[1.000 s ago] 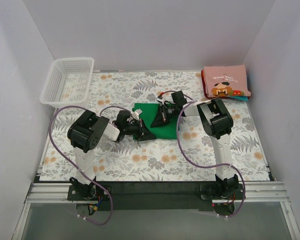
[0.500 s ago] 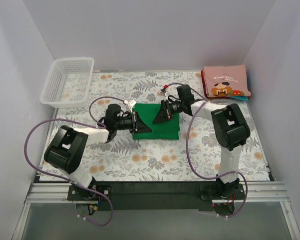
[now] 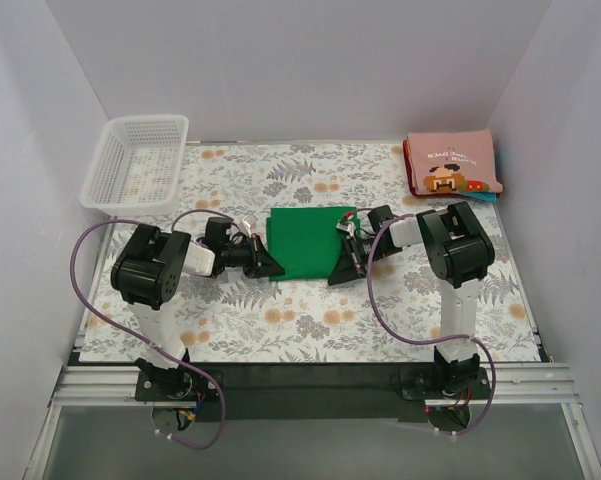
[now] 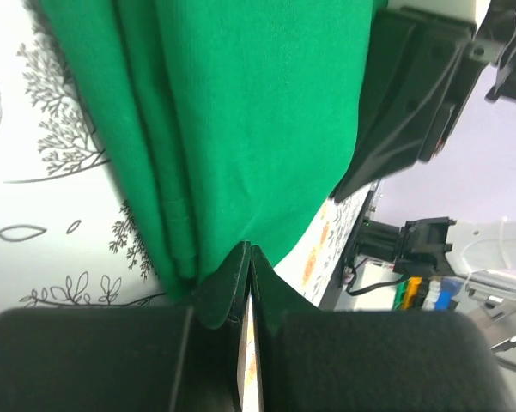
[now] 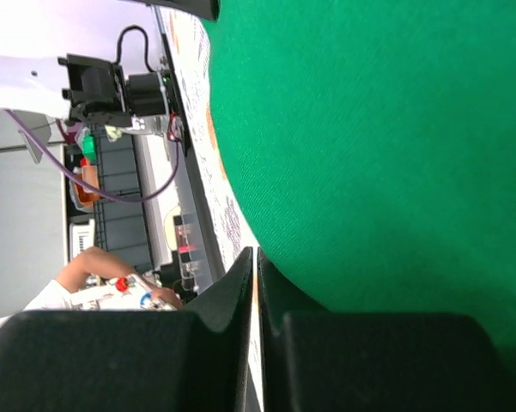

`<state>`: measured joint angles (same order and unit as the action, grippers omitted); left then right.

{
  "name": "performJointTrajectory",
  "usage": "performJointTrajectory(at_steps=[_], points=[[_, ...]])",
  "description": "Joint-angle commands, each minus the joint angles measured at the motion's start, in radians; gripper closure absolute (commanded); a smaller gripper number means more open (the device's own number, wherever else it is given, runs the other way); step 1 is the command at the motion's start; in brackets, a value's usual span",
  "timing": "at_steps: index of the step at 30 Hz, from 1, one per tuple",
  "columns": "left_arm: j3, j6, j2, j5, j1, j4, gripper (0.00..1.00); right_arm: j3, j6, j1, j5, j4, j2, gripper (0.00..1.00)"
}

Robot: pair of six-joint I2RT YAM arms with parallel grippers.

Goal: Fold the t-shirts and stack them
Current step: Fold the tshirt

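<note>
Left gripper at green t-shirt edge

No text here that I can actually read. Only lettering is one short white line on the pink t-shirt, upper right of the top view, just above its brown and orange pixel picture. It's upright from this camera but too small, so the letters won't resolve. From my wrists, the background gear at lower right of the left view and upper left of the right view is blurred. Nothing legible on it.
</note>
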<state>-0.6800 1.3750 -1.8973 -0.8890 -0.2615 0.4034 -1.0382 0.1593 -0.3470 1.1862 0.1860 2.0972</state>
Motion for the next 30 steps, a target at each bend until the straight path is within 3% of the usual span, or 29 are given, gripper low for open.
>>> performJointTrajectory(at_steps=[1,4,7,12,21,30], points=[[-0.012,-0.092,0.029,-0.005,0.028,-0.074,1.0,-0.022,-0.187,0.058,-0.063,0.163,0.009,0.92],[0.006,-0.169,0.101,-0.066,0.025,-0.081,1.0,-0.037,-0.286,0.069,-0.028,0.294,-0.083,0.92],[0.001,-0.212,0.173,-0.142,0.025,-0.103,0.99,-0.081,-0.307,0.089,0.044,0.332,-0.164,0.86],[-0.16,-0.242,0.173,-0.122,0.025,-0.126,0.98,-0.327,-0.273,0.123,0.001,0.322,-0.126,0.82],[-0.504,-0.093,-0.181,0.024,0.027,-0.025,0.98,-0.709,-0.078,0.169,-0.057,0.202,0.182,0.81],[-0.656,-0.122,-0.385,0.058,0.064,-0.055,0.97,-0.77,0.011,0.203,-0.134,0.043,0.388,0.81]])
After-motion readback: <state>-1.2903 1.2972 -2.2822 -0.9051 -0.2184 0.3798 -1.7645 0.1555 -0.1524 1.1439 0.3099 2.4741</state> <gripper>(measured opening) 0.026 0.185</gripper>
